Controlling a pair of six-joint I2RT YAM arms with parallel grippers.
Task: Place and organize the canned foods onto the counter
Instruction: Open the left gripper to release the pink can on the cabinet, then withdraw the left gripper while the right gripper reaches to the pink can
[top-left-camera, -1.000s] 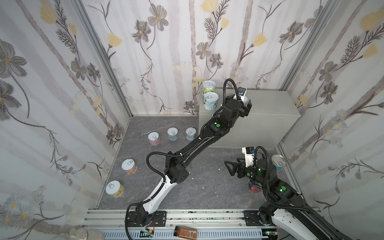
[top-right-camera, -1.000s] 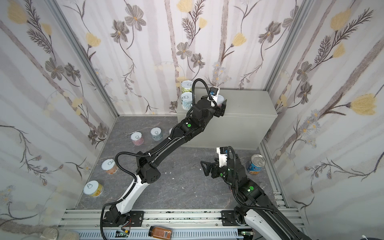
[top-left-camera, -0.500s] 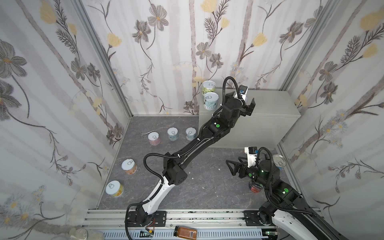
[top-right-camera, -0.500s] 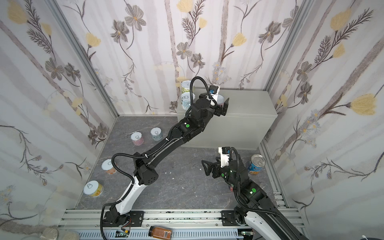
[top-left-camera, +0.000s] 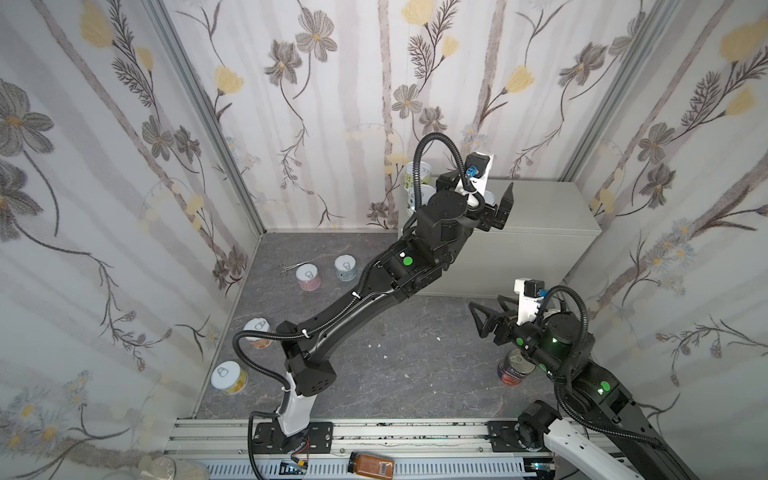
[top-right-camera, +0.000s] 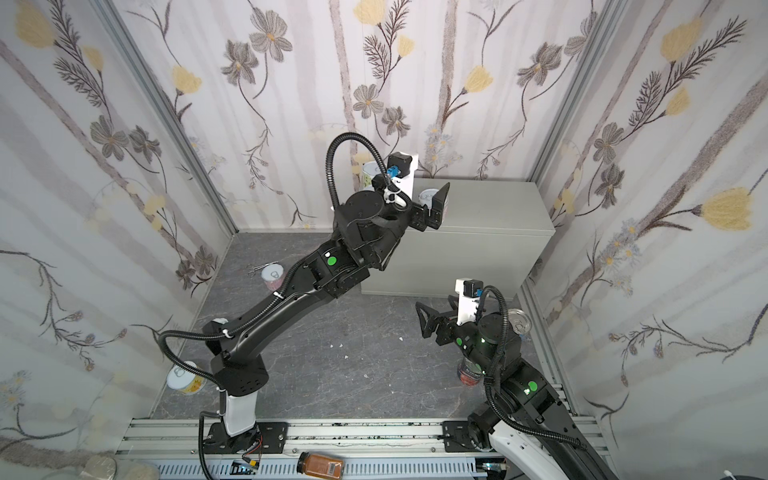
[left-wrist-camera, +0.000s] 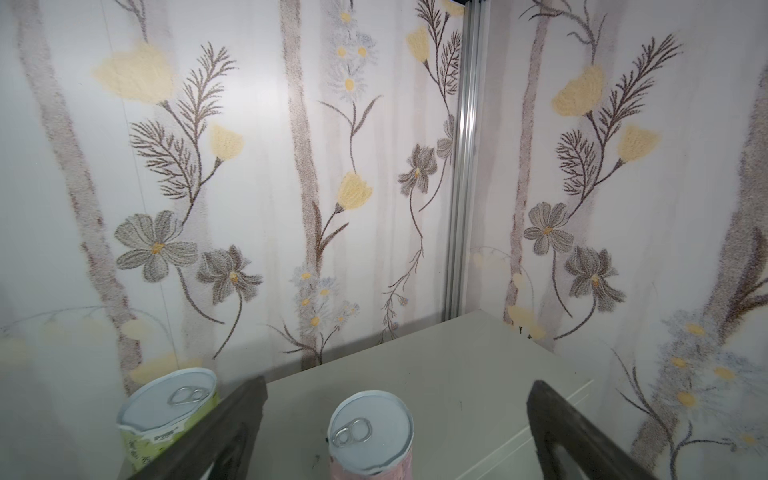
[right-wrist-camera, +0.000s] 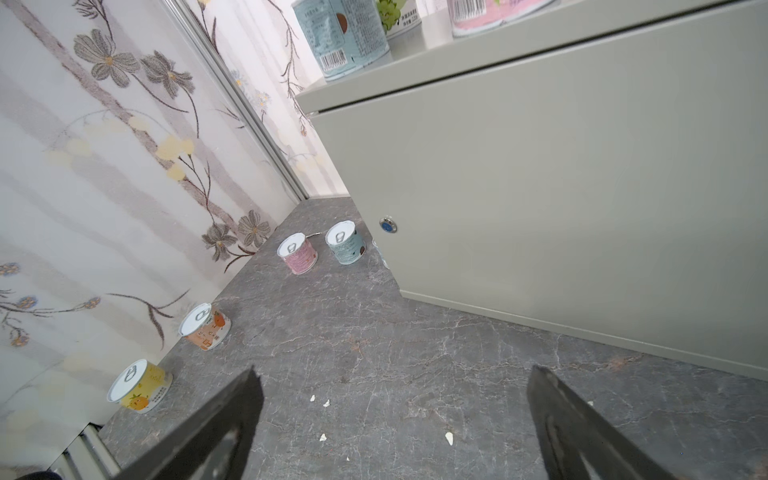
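My left gripper (top-left-camera: 478, 195) (left-wrist-camera: 397, 384) hangs open over the counter (top-left-camera: 548, 216) (left-wrist-camera: 457, 357). A pink can (left-wrist-camera: 371, 432) (top-right-camera: 428, 196) stands upright between its fingers, touching neither. Beside it on the counter stand a green can (left-wrist-camera: 166, 411) (top-left-camera: 417, 174) and a pale blue can (top-left-camera: 417, 198) (right-wrist-camera: 345, 37). On the floor are a pink can (top-left-camera: 308, 277), a teal can (top-left-camera: 345, 268), an orange can (top-left-camera: 257, 334) and a yellow can (top-left-camera: 227, 377). My right gripper (top-left-camera: 488, 305) (right-wrist-camera: 395, 374) is open and empty above the floor. A dark tomato can (top-left-camera: 513, 370) sits under the right arm, a blue one (top-right-camera: 519, 322) by the right wall.
An amber jar (top-left-camera: 371, 464) lies on the front rail. Small scissors (top-left-camera: 291, 266) lie on the floor behind the pink can. White crumbs (right-wrist-camera: 320, 401) dot the dark marbled floor (top-left-camera: 415, 374). Flowered walls close in three sides. The counter front carries a round lock (right-wrist-camera: 387, 226).
My left gripper has opened and let go of the pink can, which now stands on the counter. The right gripper has drifted slightly, still open.
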